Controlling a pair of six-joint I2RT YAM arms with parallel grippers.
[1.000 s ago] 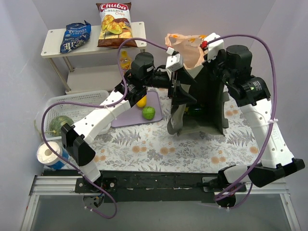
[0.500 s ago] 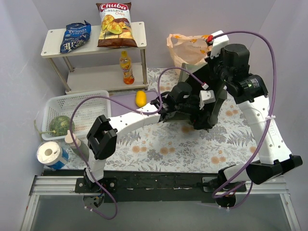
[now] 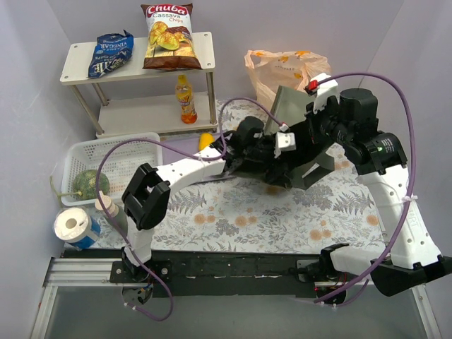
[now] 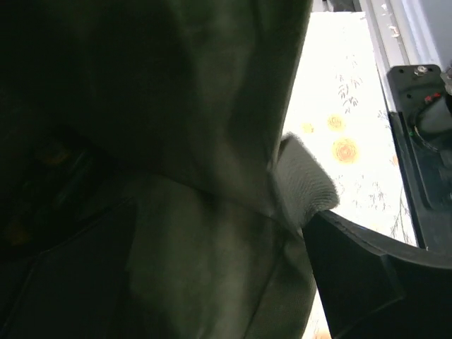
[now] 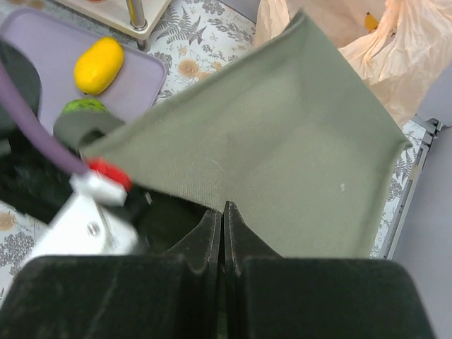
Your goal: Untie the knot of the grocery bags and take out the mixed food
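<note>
Clamping the olive tote [image 5: 282, 141] by its edge with the right gripper [image 5: 224, 217], jaws clenched on the fabric; burying the left gripper [image 3: 274, 162] in its folds (jaws wide open); keeping the grocery bags [image 3: 282, 67] just behind it on the tabletop [image 3: 233, 219]; risking swinging the tilted tote into them, toppling them, or snagging fabric.

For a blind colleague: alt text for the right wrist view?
The right gripper pinches the edge of an olive-green tote filling the frame. Beyond it, a yellow fruit lies on a lavender tray, and the peach plastic bag sits upper right.
</note>
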